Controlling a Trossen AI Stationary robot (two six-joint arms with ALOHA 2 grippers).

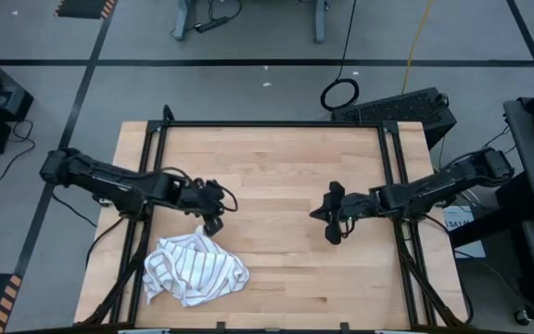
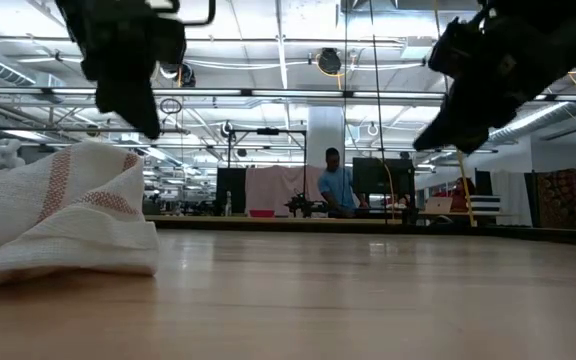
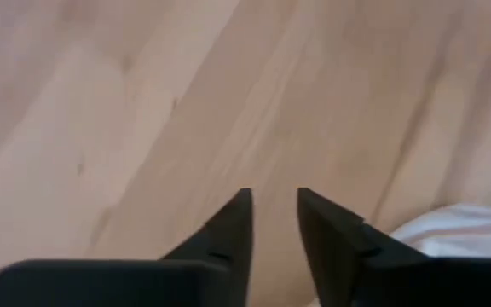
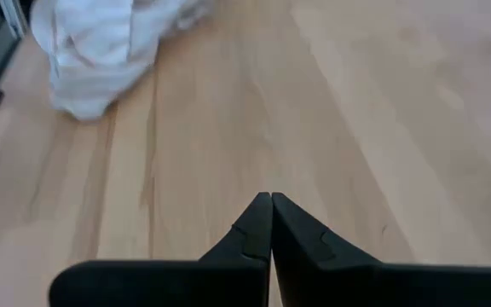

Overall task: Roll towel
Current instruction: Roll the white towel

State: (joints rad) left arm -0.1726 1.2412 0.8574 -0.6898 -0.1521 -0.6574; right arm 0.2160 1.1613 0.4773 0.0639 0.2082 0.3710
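The towel, a thin white cloth with narrow dark stripes, lies crumpled in a loose heap near the front left corner of the table, and the left gripper hangs just above its far edge with nothing between its fingers. In the left wrist view those fingers stand a narrow gap apart over bare wood, with a white fold of cloth showing just beside one of them. The right gripper waits over the middle of the table, well apart from the heap, its two fingers pressed tip to tip and holding nothing. From the low view the cloth mounds up in soft, rounded folds and sags where it meets the wood, so I judge it light, limp and not at all fragile; it should drape and slide rather than keep a shape, and a pinch will likely gather several layers at once. An edge or corner looks the better hold, so it can be drawn flat before rolling, though no corner or tag can be picked out in the heap. No container stands on the table.
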